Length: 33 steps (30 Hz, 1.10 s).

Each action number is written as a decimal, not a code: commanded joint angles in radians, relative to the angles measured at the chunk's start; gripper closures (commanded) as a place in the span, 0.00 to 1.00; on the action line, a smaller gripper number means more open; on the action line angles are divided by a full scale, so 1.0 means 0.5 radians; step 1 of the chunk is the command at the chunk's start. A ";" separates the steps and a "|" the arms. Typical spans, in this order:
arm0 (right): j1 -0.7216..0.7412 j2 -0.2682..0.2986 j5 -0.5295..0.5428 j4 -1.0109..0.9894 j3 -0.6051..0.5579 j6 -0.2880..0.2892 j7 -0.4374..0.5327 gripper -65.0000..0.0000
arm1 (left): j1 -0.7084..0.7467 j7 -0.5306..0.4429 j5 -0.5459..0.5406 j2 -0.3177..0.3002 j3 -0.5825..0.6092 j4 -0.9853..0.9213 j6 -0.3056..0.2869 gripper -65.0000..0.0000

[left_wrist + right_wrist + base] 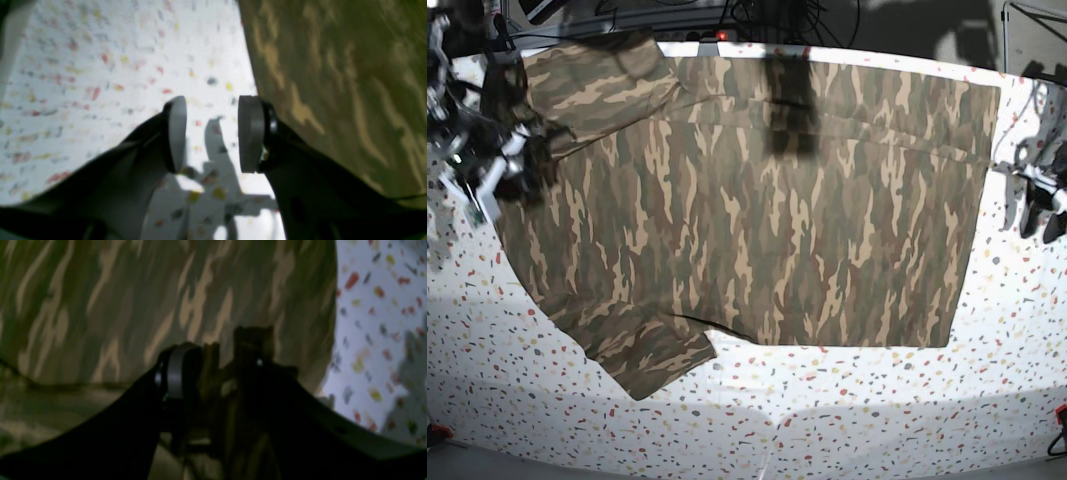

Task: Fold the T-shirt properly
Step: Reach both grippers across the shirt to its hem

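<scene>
1. The T-shirt (757,200) is seen spread nearly flat across a speckled white bench (847,400), filling most of the base view in olive, brown and tan camouflage.

2. One short sleeve (652,350) is pictured jutting toward the near edge of the bench on the base view's left, while a second sleeve (597,75) is laid toward the far edge on the same side.

3. A long straight edge of the shirt is shown running down the base view's right side, with a fold line visible across the upper part of the cloth.

4. The right tool (208,373) is shown at the shirt's edge on the base view's left; in the right wrist view its pads are seen part open above the camouflage cloth with nothing held between them, the frame being dark and blurred.

5. The left tool (211,133) is pictured beside the shirt's straight edge on the base view's right, over bare speckled bench.

6. Its pads (250,133) are shown spread apart with nothing held between them, and its shadow is cast on the bench below.

7. In the left wrist view the camouflage cloth is seen just beside the left tool, not between its pads; whether the outer finger touches the cloth cannot be told.
</scene>
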 commanded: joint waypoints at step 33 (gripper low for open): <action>1.787 -0.017 0.086 -1.444 -0.579 0.016 -0.558 0.63 | -2.020 -0.626 0.619 0.473 0.567 -2.537 0.012 0.66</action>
